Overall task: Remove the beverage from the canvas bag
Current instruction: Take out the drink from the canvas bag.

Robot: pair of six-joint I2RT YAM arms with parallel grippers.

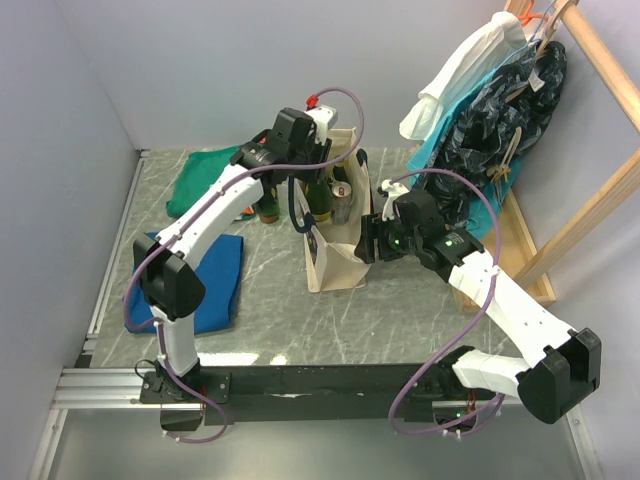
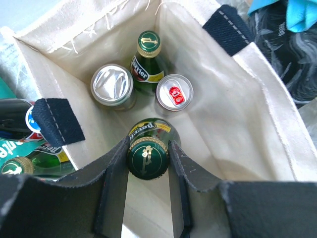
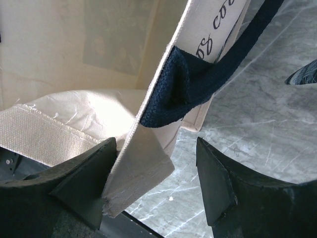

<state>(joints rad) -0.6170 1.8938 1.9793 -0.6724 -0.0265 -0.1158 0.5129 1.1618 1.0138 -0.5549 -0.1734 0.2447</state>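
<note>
The cream canvas bag (image 1: 335, 262) stands upright mid-table, its mouth open. In the left wrist view its inside (image 2: 237, 99) holds a green Perrier bottle (image 2: 147, 156), a second green bottle (image 2: 147, 54), a silver can (image 2: 113, 85) and a can with a red tab (image 2: 174, 92). My left gripper (image 2: 147, 158) reaches down into the bag, shut on the near bottle's cap. My right gripper (image 3: 156, 178) is at the bag's right rim (image 3: 143, 168), open. The cloth edge lies against its left finger only, below the navy handle (image 3: 198, 74).
Green and dark bottles (image 1: 268, 205) stand outside the bag on its left. A green cloth (image 1: 200, 175) lies at the back left and a blue cloth (image 1: 210, 275) at the front left. Clothes (image 1: 500, 90) hang on a wooden rack at the right.
</note>
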